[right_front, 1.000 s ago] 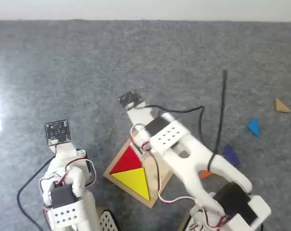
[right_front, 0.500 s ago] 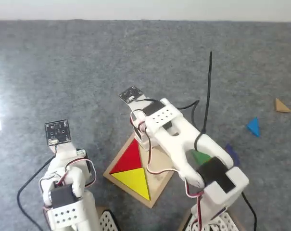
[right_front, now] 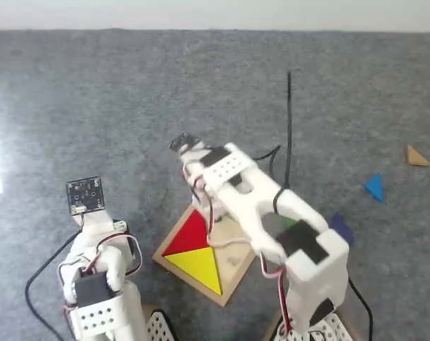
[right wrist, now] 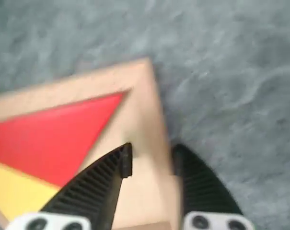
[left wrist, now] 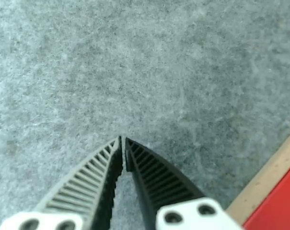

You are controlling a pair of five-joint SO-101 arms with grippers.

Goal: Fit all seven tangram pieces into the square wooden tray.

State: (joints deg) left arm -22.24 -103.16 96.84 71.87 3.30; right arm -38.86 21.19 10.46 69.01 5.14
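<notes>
Grey felt surface [right_front: 129, 85]; left claw [left wrist: 122, 140] together above it, right claw [right wrist: 152, 151] apart over a corner of the wooden tray [right wrist: 145, 96]

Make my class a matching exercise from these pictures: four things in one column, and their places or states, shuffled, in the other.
Things
1. red triangle
2. blue triangle
3. left tool
4. right tool

Places or states
A. shut, over bare carpet
B. in the tray, beside the yellow triangle
C. open, over the tray's rim
D. loose on the carpet, away from the tray

Pairs: 1-B, 2-D, 3-A, 4-C
</notes>
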